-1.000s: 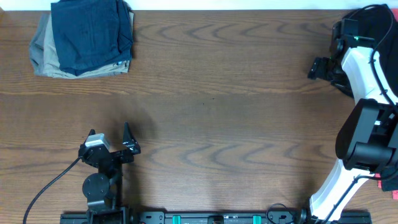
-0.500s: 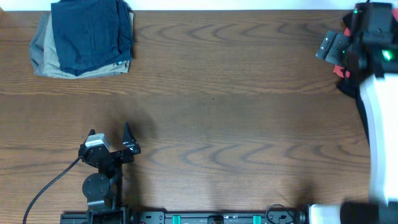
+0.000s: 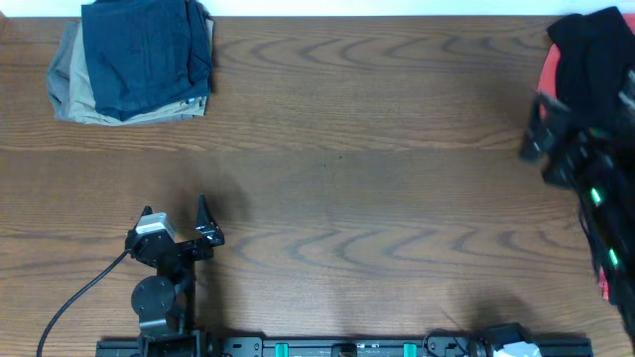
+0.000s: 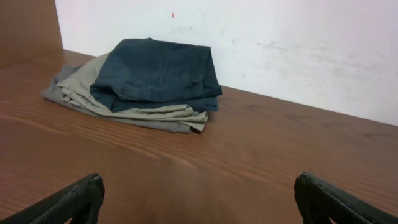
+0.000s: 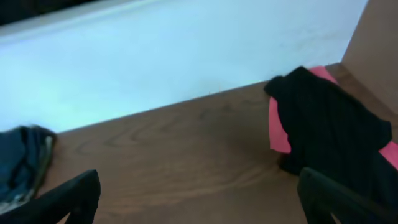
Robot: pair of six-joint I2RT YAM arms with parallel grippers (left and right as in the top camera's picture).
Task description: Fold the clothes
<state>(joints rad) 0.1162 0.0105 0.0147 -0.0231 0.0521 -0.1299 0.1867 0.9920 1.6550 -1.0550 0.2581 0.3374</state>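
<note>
Folded navy-blue shorts [image 3: 144, 50] lie on top of folded khaki shorts [image 3: 71, 94] at the table's far left corner. They also show in the left wrist view, navy [image 4: 158, 71] on khaki [image 4: 140, 112]. A black piece [image 3: 595, 50] lies over a coral-red piece [image 3: 548, 74] at the far right; the right wrist view shows the black [image 5: 329, 124] and the coral-red [image 5: 278, 127]. My left gripper [image 3: 206, 226] is open and empty at the near left. My right gripper [image 3: 536, 124] is blurred, open and empty, just in front of the black piece.
A white wall [image 4: 280, 43] runs along the table's far edge. A black cable [image 3: 74, 297] trails from the left arm to the near left. The wooden table [image 3: 337, 169] stretches between the two piles.
My right arm has risen high above the table, still partly hiding the black and coral-red pieces. The left arm and the folded stack have not moved.
</note>
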